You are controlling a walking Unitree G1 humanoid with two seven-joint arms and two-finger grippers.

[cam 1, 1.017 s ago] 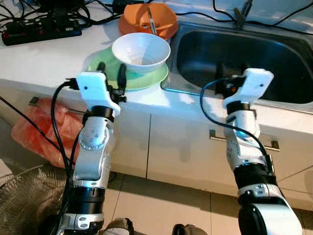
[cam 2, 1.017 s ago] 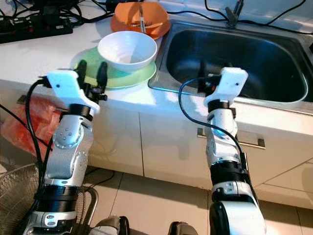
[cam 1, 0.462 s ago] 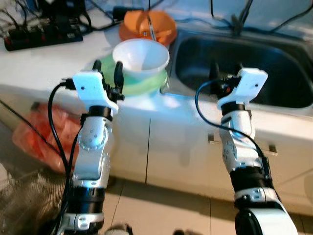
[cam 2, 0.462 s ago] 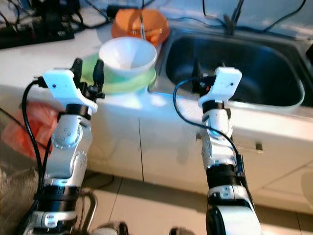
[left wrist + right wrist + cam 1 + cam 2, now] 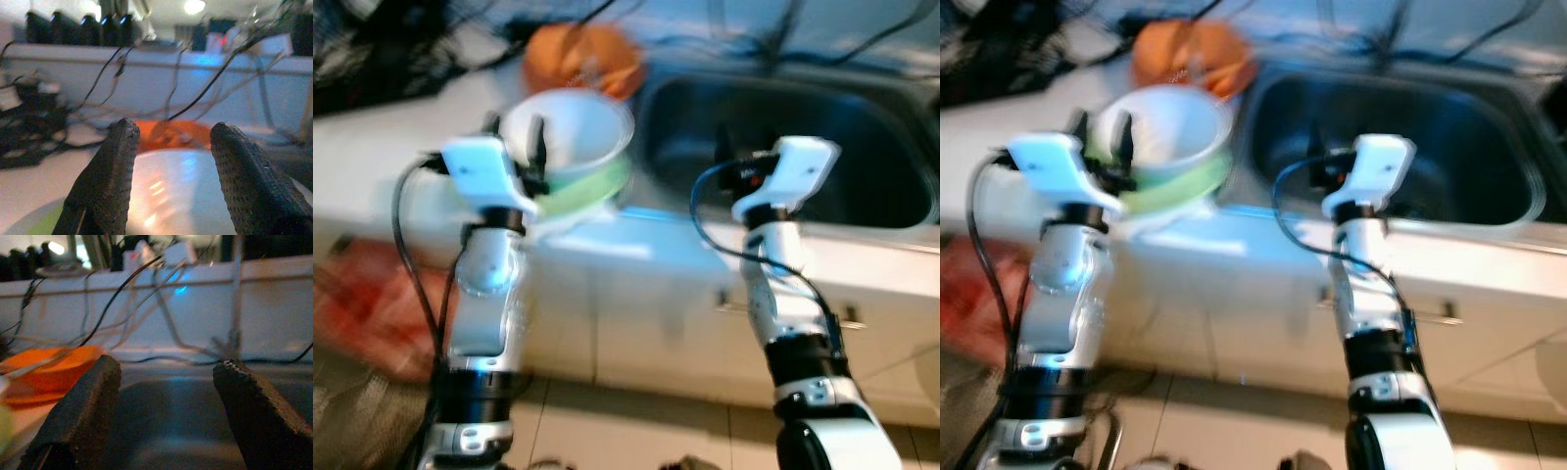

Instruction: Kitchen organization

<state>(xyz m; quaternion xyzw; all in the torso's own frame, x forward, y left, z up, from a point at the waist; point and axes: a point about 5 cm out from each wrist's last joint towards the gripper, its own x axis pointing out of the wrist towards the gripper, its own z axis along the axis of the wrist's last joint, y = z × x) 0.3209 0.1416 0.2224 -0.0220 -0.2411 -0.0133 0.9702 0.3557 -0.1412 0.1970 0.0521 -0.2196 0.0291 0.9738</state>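
Since the earlier frame the whole scene is seen shifted and blurred by camera motion, and the left gripper (image 5: 514, 137) is now found closer to the white bowl (image 5: 570, 129), its spread fingers (image 5: 105, 181) held just before the rim. That bowl is stacked on a green plate (image 5: 597, 186) on the white counter (image 5: 372, 147), with an orange bowl (image 5: 582, 59) behind it. Over the near edge of the sink (image 5: 862, 147) the right gripper (image 5: 166, 421) is held, fingers apart, nothing between them.
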